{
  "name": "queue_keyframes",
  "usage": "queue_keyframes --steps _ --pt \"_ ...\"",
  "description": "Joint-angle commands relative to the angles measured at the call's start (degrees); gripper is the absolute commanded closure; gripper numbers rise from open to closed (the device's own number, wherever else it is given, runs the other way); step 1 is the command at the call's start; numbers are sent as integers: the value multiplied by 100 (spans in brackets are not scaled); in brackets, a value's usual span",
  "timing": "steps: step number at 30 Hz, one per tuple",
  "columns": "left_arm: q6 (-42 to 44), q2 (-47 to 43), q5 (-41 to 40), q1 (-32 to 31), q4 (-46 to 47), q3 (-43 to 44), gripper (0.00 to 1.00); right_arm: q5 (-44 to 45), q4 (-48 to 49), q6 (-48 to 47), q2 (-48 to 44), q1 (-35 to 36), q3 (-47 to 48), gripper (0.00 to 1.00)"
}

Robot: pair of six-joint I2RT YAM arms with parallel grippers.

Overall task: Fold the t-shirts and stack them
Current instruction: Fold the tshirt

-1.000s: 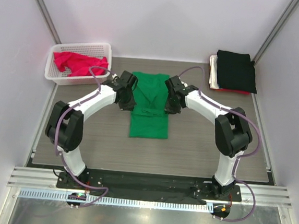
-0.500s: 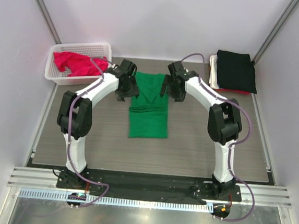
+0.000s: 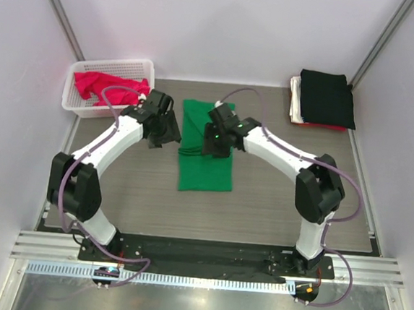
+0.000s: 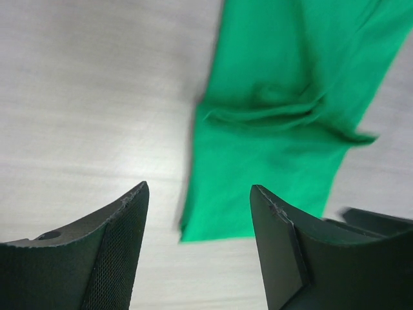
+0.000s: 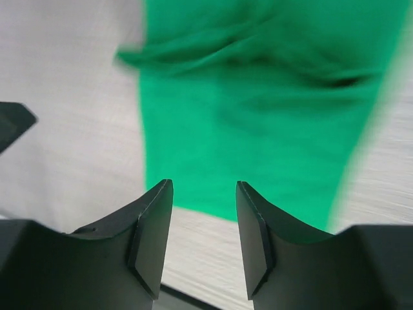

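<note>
A bright green t-shirt (image 3: 205, 158) lies on the table as a narrow lengthwise strip, creased across its middle. Just left of its far half hovers my left gripper (image 3: 163, 126), open and holding nothing. In the left wrist view the open left gripper (image 4: 199, 187) frames one end of the green t-shirt (image 4: 284, 123). Above the shirt's upper middle my right gripper (image 3: 216, 138) is also open and empty. Seen from the right wrist, the right gripper (image 5: 204, 183) hangs over the green t-shirt (image 5: 258, 116) near its edge. A red-pink t-shirt (image 3: 110, 87) lies crumpled in the basket.
The white lattice basket (image 3: 81, 105) stands at the back left. At the back right corner sits a stack with a folded black t-shirt (image 3: 327, 96) on top, a white one (image 3: 295, 97) and a red edge (image 3: 318, 126) beneath. Walls close in on both sides.
Both grippers went from shut to open and let go of the green t-shirt. The left gripper drew off to the shirt's left; the right one moved leftward over the shirt.
</note>
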Motion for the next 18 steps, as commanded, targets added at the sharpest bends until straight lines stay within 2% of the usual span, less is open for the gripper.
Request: queue_keyframes --steps 1,7,12,18 --pt "-17 -616 89 1 148 -508 35 -346 361 159 417 401 65 51" --pt "71 -1381 45 1 104 -1203 35 -232 283 11 1137 473 661 51" --pt "159 -1829 19 1 -63 -1379 35 -91 10 -209 1788 7 1338 51" --pt "142 -2084 195 1 -124 -1519 35 -30 -956 -579 2701 -722 3446 50"
